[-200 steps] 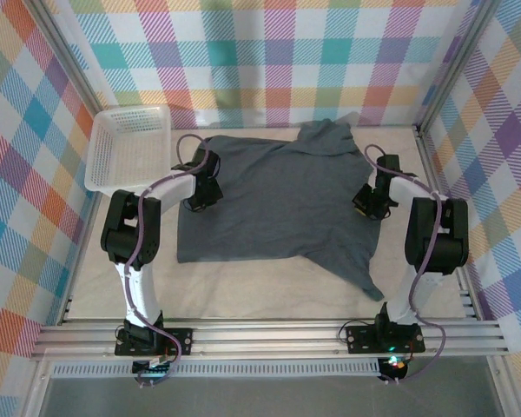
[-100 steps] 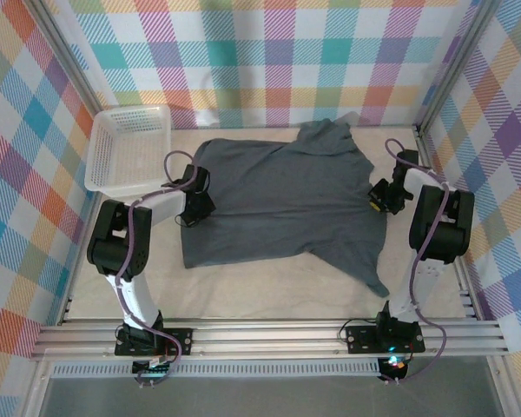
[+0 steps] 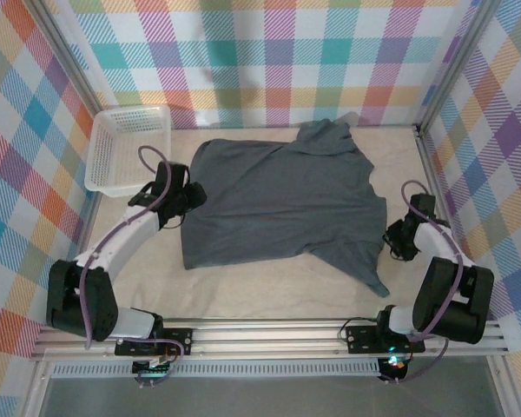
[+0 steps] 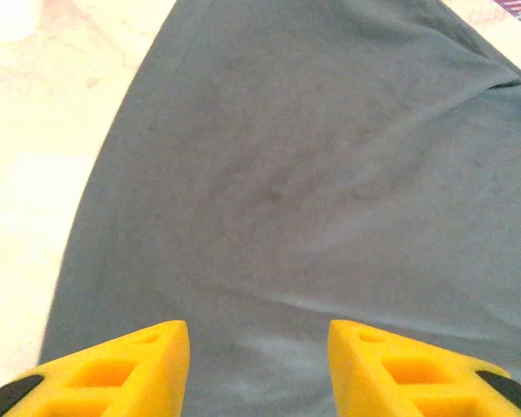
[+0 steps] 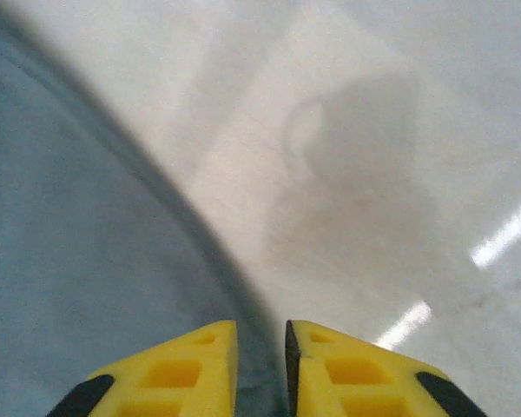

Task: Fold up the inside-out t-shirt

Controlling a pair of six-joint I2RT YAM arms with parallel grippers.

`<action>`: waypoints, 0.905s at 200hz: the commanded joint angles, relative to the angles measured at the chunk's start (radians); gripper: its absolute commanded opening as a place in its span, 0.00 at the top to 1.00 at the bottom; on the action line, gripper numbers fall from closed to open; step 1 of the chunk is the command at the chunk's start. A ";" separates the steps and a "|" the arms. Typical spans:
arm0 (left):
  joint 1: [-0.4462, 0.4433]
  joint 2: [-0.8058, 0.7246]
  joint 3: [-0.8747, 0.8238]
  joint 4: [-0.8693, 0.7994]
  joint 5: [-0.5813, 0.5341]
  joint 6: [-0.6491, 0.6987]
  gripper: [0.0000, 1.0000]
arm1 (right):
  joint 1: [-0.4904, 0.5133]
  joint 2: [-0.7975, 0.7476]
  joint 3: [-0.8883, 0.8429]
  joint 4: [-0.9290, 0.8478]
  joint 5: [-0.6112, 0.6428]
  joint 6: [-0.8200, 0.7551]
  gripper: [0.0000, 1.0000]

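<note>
Both arms are reaching toward the t-shirt (image 3: 282, 200), which is lying spread flat on the table (image 3: 269, 291).
The left arm is stretching out diagonally, with the left gripper (image 3: 187, 196) hovering over the t-shirt's left edge, jaws spread and empty. The right arm is bending sharply at the elbow, with the right gripper (image 3: 392, 245) hanging at the t-shirt's right edge, jaws barely parted and pinching nothing.

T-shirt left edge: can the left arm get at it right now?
Probably yes: the left claw sits over the left edge of the t-shirt, jaws apart, nothing between them and the cloth.
</note>
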 commanded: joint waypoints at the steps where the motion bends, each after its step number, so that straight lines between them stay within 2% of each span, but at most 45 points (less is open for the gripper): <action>1: 0.004 -0.030 -0.059 -0.038 -0.033 0.039 0.53 | 0.002 0.025 -0.019 0.085 -0.076 -0.001 0.74; 29: 0.004 -0.030 -0.072 -0.058 -0.029 0.051 0.52 | 0.002 0.085 -0.002 0.111 -0.081 -0.025 0.70; 56: 0.004 -0.043 -0.093 -0.046 -0.026 0.045 0.52 | 0.003 0.122 0.025 0.104 -0.113 -0.018 0.70; 106: 0.004 -0.043 -0.100 -0.041 -0.026 0.048 0.51 | 0.003 -0.009 0.014 0.041 -0.071 -0.006 0.80; 147: 0.004 -0.032 -0.095 -0.035 -0.023 0.049 0.51 | 0.003 0.012 0.010 0.057 -0.092 0.000 0.72; 181: 0.004 -0.031 -0.098 -0.041 -0.035 0.049 0.50 | 0.011 0.059 0.011 0.069 -0.111 -0.005 0.71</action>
